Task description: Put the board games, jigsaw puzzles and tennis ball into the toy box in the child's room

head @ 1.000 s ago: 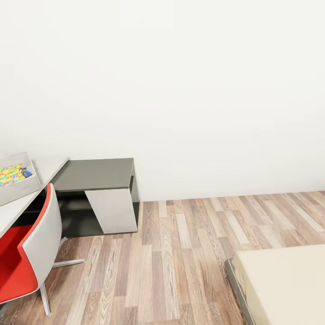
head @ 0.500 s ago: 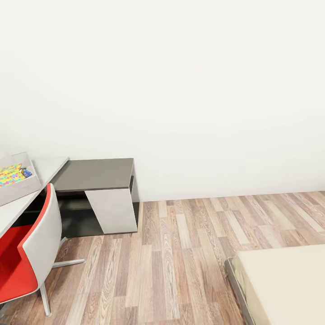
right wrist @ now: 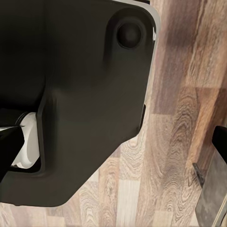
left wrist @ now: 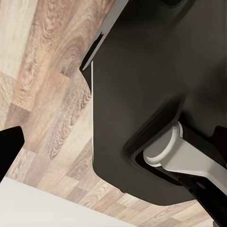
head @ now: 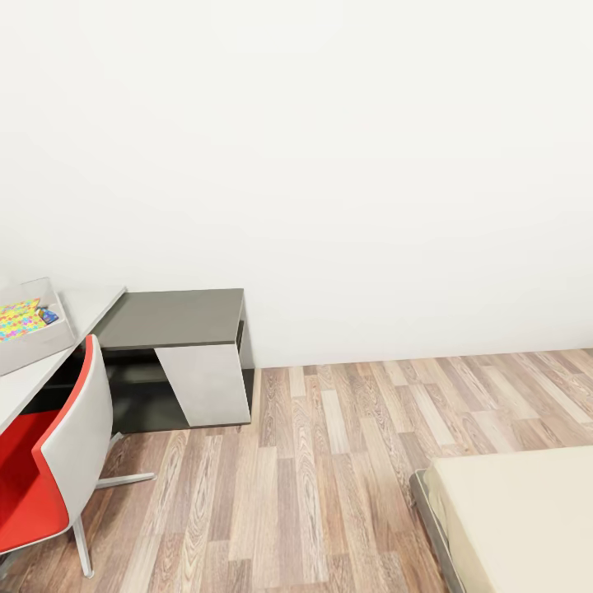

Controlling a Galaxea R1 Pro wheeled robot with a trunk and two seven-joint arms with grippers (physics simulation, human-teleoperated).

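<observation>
The toy box, a light grey bin, stands on the table at the far left of the head view. A multicoloured jigsaw puzzle lies inside it, with a small blue item beside the sheet. A corner of the beige bed shows at the lower right, with nothing on that part. My left gripper and right gripper hang over the wood floor, fingertips wide apart with nothing between them. My own dark body lies behind them.
A red and white swivel chair stands tucked against the table. The table's lower dark grey wing ends near the white wall. Wood-plank floor stretches between the wing and the bed's grey frame.
The head view has stayed the same since a second ago. Nothing in the room has moved.
</observation>
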